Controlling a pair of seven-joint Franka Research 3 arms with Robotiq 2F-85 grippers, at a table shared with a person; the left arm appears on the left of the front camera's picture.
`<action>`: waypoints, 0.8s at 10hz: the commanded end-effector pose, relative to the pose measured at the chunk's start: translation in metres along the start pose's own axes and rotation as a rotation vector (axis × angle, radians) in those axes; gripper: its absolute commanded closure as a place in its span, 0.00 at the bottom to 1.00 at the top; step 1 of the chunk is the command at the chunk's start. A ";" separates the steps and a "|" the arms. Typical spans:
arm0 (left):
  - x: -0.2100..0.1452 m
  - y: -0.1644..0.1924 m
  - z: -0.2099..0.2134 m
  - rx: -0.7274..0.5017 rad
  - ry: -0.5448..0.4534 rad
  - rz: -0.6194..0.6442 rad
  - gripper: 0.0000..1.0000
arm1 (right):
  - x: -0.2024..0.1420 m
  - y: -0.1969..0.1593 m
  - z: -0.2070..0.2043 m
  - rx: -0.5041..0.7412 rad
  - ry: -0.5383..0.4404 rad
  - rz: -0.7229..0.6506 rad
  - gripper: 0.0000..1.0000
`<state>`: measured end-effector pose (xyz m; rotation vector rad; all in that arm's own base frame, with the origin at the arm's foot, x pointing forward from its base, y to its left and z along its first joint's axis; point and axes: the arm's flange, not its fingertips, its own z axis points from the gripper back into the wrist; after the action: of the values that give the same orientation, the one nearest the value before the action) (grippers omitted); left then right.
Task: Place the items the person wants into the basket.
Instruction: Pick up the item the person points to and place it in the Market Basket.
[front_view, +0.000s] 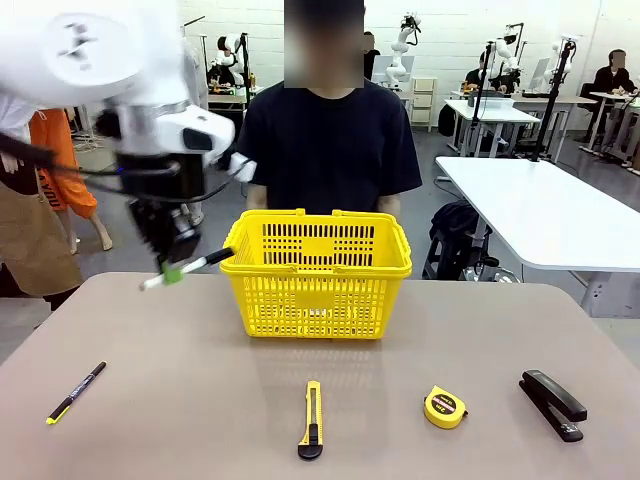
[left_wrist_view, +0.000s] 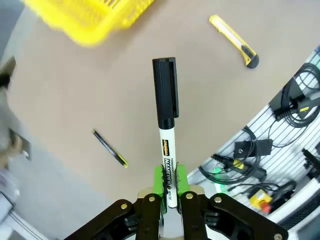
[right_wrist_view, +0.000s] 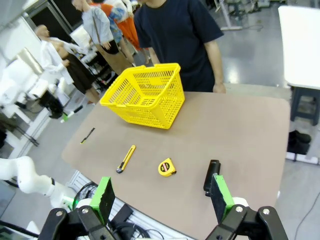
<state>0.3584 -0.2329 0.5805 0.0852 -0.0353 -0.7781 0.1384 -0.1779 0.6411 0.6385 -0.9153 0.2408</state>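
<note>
The left fingers (left_wrist_view: 159, 181) clamp the marker (front_view: 195, 266) by its white end, its cap pointing at the basket (front_view: 315, 300) just left of the rim, seemingly ready to drop it in, while the right fingers (right_wrist_view: 106, 199) stand wide open and empty, well back from the basket.

You've got the front camera facing the person (front_view: 330, 140) across the table (front_view: 180, 400); left wrist looks down, close; right wrist high, well back. All seemingly share the basket (front_view: 316, 290).
</note>
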 end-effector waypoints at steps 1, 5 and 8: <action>0.047 0.010 0.013 0.046 -0.031 -0.153 0.89 | -0.001 0.001 0.000 0.006 -0.003 0.006 0.00; 0.122 0.010 -0.018 0.076 -0.045 -0.270 0.89 | -0.001 0.001 0.000 0.006 -0.003 0.006 0.00; 0.138 0.012 -0.034 0.097 -0.030 -0.280 0.89 | -0.001 0.001 0.000 0.006 -0.003 0.006 0.00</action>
<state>0.4671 -0.3199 0.5402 0.1521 -0.0751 -1.0505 0.1381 -0.1781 0.6411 0.6377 -0.9158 0.2391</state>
